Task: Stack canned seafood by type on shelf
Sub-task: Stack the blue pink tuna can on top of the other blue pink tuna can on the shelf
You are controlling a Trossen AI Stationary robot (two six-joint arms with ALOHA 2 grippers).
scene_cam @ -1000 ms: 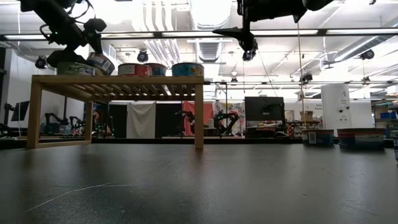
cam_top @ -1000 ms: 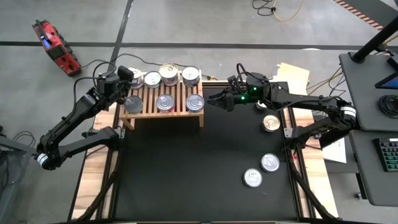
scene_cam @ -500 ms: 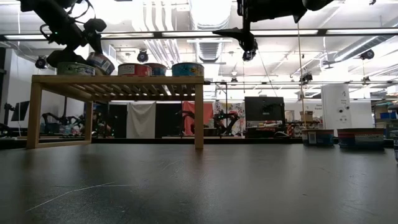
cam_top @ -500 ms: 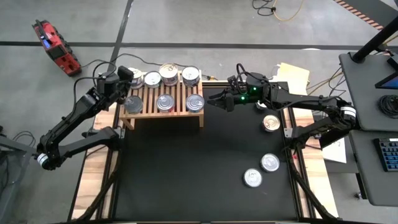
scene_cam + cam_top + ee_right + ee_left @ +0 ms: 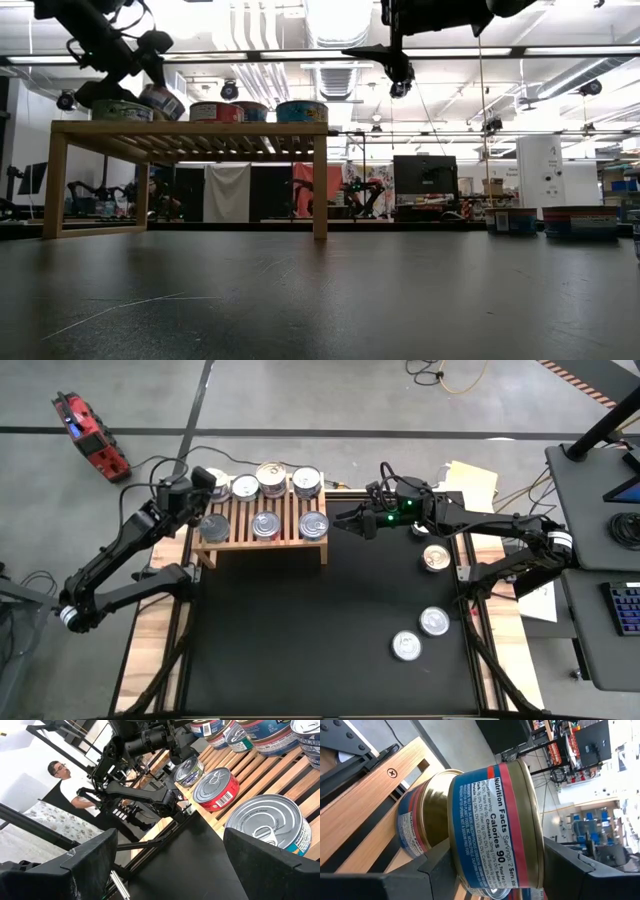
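Left gripper (image 5: 207, 512) sits at upper left of the high view, over the left end of the shelf (image 5: 262, 541). Its jaws are part open and clamped across a can (image 5: 492, 827), one finger on each flat end. Held can is tilted, lid edge down toward the slats, and in the low view it hangs at a slant just above the shelf top at the upper left (image 5: 162, 100). A second blue-label can (image 5: 422, 827) lies right behind it on the wood, touching or nearly so; cannot tell which.

The move turns on this: held can's axis is slanted, not upright, so it likely needs levelling before it goes down flat or onto a matching can. Left arm is the one on the job.

Middle of the high view: shelf carries two rows of cans, lids up. Front row reads a red can (image 5: 216, 788) and a silver can (image 5: 267, 820) in the right wrist view.

Right gripper (image 5: 352, 525) is at upper centre of the high view, just off the shelf's right end, jaws spread wide, nothing in them. It points at the shelf and looks to be waiting.

Lower right of the high view: three loose cans on the mat, one (image 5: 435, 557) nearest the right arm, two (image 5: 420, 633) further down. Right arm is closer to all three.
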